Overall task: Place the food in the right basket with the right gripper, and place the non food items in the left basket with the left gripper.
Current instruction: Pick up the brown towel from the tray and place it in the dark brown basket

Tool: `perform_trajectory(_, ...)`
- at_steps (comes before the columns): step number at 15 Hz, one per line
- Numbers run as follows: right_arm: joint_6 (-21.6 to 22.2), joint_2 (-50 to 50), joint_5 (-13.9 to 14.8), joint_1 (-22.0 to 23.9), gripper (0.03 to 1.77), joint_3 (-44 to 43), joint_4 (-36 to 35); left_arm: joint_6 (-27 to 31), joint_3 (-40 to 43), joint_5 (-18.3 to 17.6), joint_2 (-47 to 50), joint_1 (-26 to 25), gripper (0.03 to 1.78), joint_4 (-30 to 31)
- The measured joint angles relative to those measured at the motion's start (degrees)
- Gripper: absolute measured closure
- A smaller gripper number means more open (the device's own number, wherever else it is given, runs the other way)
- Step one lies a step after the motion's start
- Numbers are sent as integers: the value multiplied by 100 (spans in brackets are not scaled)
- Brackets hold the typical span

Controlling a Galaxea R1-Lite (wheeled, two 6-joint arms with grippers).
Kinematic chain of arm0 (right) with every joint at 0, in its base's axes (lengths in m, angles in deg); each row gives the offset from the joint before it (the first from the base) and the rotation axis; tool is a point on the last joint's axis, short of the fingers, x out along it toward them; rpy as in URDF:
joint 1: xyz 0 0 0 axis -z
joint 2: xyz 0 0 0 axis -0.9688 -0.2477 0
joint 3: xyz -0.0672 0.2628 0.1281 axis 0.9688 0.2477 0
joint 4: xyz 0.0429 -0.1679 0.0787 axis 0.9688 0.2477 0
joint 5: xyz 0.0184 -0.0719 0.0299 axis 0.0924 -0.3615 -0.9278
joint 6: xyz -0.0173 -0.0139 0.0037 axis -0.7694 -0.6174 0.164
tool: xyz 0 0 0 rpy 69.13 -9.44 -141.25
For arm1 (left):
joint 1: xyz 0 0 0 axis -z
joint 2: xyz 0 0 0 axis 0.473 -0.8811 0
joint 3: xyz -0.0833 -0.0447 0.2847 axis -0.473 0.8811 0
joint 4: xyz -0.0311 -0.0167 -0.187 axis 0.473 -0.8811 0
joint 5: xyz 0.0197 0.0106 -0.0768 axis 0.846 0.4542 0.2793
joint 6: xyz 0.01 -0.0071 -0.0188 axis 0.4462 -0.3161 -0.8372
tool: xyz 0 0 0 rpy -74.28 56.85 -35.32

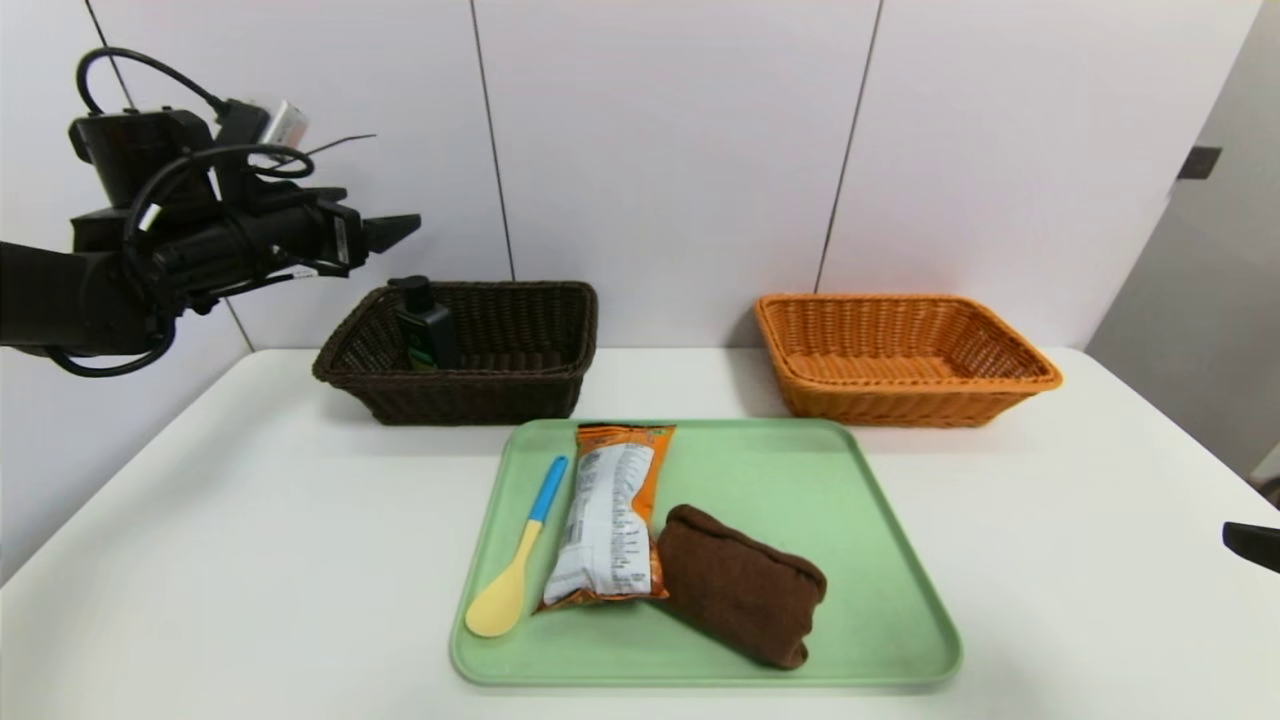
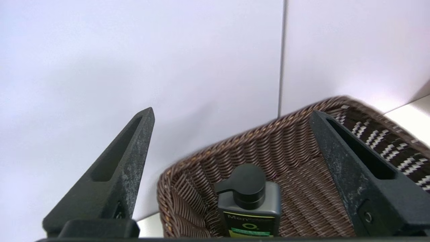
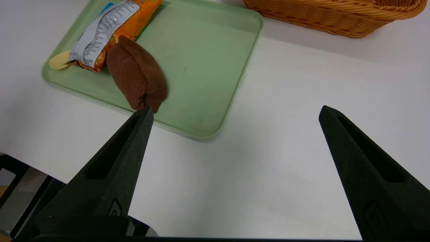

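Observation:
The dark pump bottle point(image 1: 425, 325) point(image 2: 249, 201) with a green label stands upright in the dark brown left basket point(image 1: 530, 385) point(image 2: 295, 148). My left gripper point(image 1: 395, 232) point(image 2: 231, 112) hangs open above and to the left of it, holding nothing. On the green tray point(image 1: 820, 500) point(image 3: 208, 67) lie the orange snack packet point(image 1: 610, 515) point(image 3: 111, 28), the folded brown cloth point(image 1: 740, 585) point(image 3: 137, 75) and the yellow spoon with a blue handle point(image 1: 515, 565). The orange-tan right basket point(image 1: 900, 355) point(image 3: 336, 13) holds nothing. My right gripper point(image 3: 235, 112) is open over bare table, right of the tray.
A white wall with panel seams rises just behind both baskets. The white table point(image 1: 250, 520) reaches out to the left and right of the tray. A dark tip of the right arm point(image 1: 1252, 545) shows at the right edge of the head view.

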Motion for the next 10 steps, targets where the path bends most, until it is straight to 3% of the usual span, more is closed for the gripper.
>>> perform_trajectory(5,-1,62,-30,-9,10,11,-28,-9,700,-6,1091,39,14,-824)
perform_trajectory(10,13,94,-121,-4,10,39,-23,-479,1637,20,2394,774,14,-2046)
